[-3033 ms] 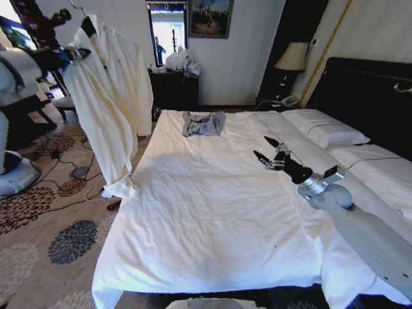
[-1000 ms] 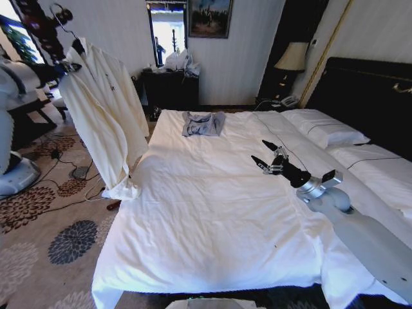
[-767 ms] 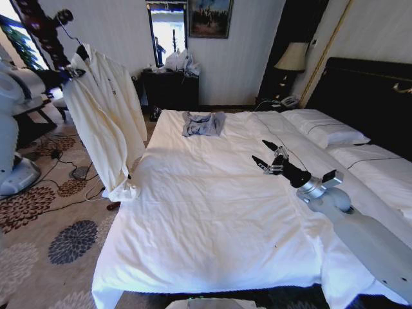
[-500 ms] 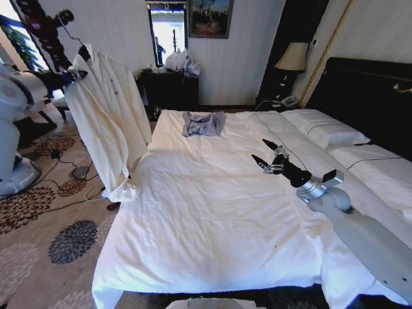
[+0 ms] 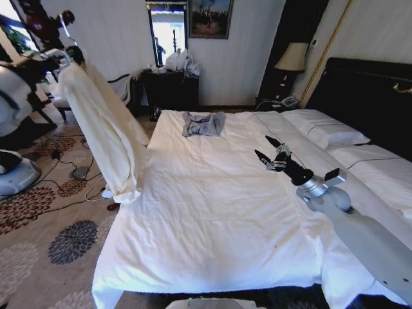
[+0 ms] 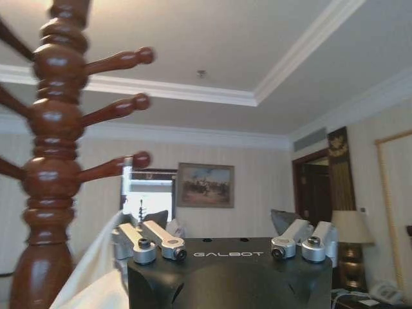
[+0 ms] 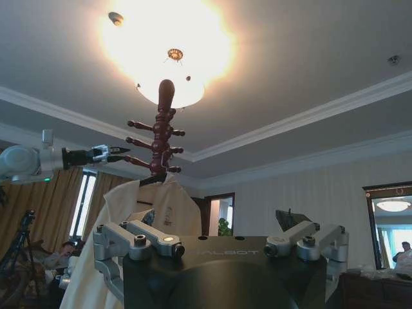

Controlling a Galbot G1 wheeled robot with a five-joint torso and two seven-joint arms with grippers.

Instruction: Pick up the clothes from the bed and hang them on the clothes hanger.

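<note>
Head view: the cream clothes [image 5: 103,138] hang in a long drape beside the bed [image 5: 212,212], their top held up near the wooden pole [image 5: 40,19] at the room's far left, well clear of the sheets. The left arm reaches toward that top end, apparently to bring the garment to the pole; its left gripper [image 5: 59,56] is spread. The right gripper [image 5: 273,156] hovers low over the bed with its fingers spread and empty, seemingly parked out of the way. A small blue-grey garment [image 5: 203,123] lies flat near the bed's far edge.

Left wrist view: the turned wooden pole [image 6: 48,161] stands close by, its pegs [image 6: 119,61] jutting out, with a fold of the cream clothes [image 6: 93,273] just beside it.

Right wrist view: looking up from the bed, the left gripper [image 7: 119,154] sits level with the pole's [image 7: 161,138] pegs, the clothes [image 7: 151,215] draped directly beneath it on a dark hanger [image 7: 153,179].
</note>
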